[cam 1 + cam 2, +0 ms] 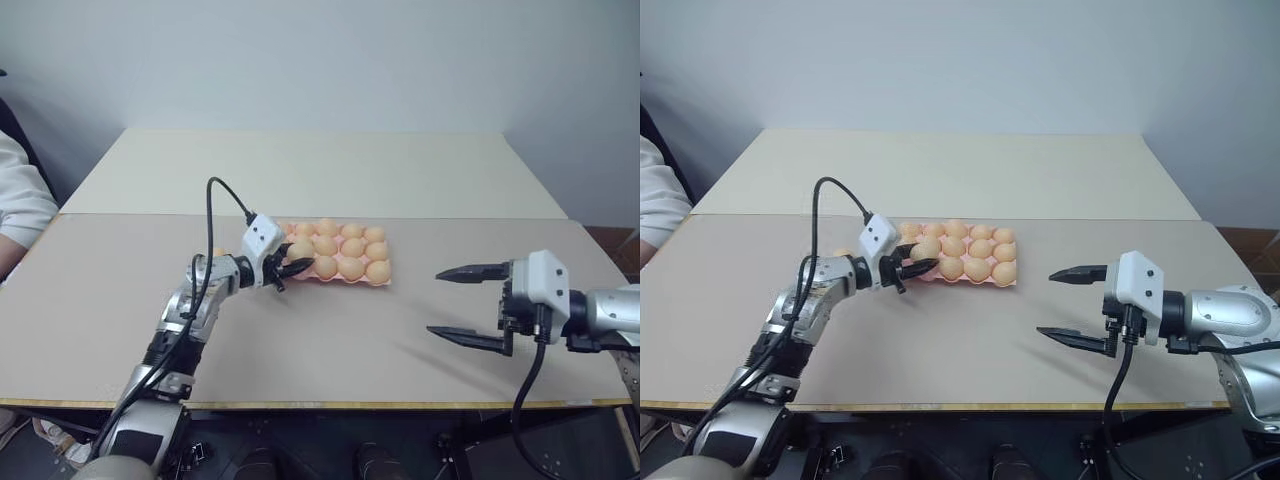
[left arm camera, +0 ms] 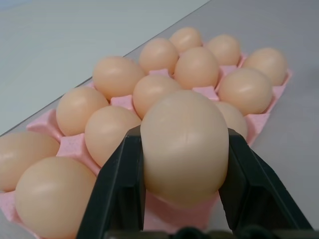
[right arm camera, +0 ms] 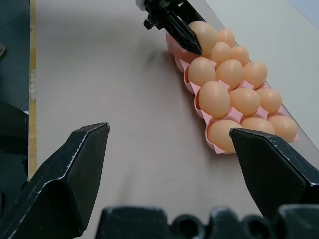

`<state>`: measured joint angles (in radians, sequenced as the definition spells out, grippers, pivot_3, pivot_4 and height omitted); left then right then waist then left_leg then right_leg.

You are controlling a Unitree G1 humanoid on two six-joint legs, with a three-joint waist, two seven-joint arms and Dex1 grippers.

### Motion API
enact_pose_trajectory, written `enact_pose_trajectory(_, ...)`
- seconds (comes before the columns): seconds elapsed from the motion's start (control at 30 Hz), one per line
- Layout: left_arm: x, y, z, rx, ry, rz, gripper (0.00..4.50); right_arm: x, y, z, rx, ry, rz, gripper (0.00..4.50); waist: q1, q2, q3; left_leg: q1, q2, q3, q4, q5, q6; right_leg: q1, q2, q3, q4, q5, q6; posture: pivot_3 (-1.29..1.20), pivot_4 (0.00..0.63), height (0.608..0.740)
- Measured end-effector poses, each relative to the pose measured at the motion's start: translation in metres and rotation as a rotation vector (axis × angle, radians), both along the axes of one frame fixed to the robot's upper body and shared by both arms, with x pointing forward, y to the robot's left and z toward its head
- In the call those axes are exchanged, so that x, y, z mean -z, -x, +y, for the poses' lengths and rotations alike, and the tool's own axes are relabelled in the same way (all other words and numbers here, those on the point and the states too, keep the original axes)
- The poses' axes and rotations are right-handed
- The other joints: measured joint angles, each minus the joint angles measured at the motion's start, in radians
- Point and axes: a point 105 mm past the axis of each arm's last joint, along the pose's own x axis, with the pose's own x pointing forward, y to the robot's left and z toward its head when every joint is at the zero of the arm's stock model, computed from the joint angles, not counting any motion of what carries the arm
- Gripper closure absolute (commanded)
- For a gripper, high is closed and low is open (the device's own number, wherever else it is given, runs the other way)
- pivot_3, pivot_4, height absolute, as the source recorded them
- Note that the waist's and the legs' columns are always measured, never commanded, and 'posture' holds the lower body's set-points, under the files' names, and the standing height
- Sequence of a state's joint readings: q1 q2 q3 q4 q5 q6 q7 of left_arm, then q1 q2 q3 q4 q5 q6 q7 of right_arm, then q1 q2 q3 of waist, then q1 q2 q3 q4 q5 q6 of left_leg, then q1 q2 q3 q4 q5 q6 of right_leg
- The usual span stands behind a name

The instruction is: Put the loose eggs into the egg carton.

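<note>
Eggs are the job, and one loose egg [image 2: 184, 147] sits clamped between the left gripper [image 1: 284, 267] fingers, poised just above the egg carton [image 1: 383, 281] at its near left corner. Lower it gently, centred over the empty cell, easing off pressure only once seated. Right of the carton, well apart, the right gripper [image 1: 470, 305] hangs spread wide, holding nothing.

The eggs [image 1: 340, 246] are pale orange-tan and unmarked. The carton [image 2: 75, 147] is plain pink. The surface [image 1: 300, 330] is grey-beige near, cream farther back. Both claws' fingers [image 3: 75, 164] are black.
</note>
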<state>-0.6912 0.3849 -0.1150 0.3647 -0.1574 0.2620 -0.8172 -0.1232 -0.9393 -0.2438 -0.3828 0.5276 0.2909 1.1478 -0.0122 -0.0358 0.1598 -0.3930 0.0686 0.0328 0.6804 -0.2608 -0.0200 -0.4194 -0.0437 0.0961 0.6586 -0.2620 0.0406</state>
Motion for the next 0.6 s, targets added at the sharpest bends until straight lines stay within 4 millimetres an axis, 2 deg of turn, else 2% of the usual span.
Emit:
enact_pose_trajectory(0.2, -0.002, 0.001, -0.001, 0.014, 0.004, -0.003, 0.03, 0.001, 0.004, -0.002, 0.018, -0.005, -0.001, 0.00, 0.000, 0.000, 0.000, 0.000, 0.000, 0.000, 0.000, 0.000, 0.000, 0.000, 0.000, 0.000, 0.000, 0.000, 0.000, 0.00, 0.150, 0.740)
enact_pose_trajectory(0.37, -0.030, 0.009, 0.007, 0.029, 0.049, -0.079, 0.03, -0.002, 0.007, 0.000, 0.020, -0.011, -0.013, 0.00, -0.003, 0.000, 0.000, 0.000, 0.000, 0.000, 0.000, 0.000, 0.000, 0.000, 0.000, 0.000, 0.001, 0.000, 0.000, 0.00, 0.150, 0.740)
enact_pose_trajectory(0.47, -0.050, 0.022, 0.031, 0.019, 0.071, -0.121, 0.03, -0.003, 0.009, 0.002, 0.007, -0.024, -0.012, 0.00, -0.005, 0.000, 0.000, 0.001, 0.000, 0.000, 0.000, 0.000, 0.000, 0.000, 0.000, 0.000, 0.001, 0.000, 0.000, 0.00, 0.150, 0.740)
enact_pose_trajectory(0.5, -0.052, 0.024, 0.037, 0.013, 0.070, -0.124, 0.03, -0.003, 0.009, 0.002, 0.008, -0.024, -0.011, 0.00, -0.005, 0.000, 0.000, 0.001, 0.000, 0.000, 0.000, 0.000, 0.000, 0.001, 0.000, 0.000, 0.002, 0.000, 0.000, 0.00, 0.150, 0.740)
enact_pose_trajectory(0.6, -0.055, 0.046, 0.067, 0.009, 0.045, -0.128, 0.03, -0.004, 0.009, 0.003, 0.002, -0.030, -0.008, 0.00, -0.010, 0.000, 0.000, 0.001, 0.001, 0.000, 0.000, 0.000, 0.000, 0.000, 0.000, 0.001, 0.001, 0.000, 0.000, 0.00, 0.150, 0.740)
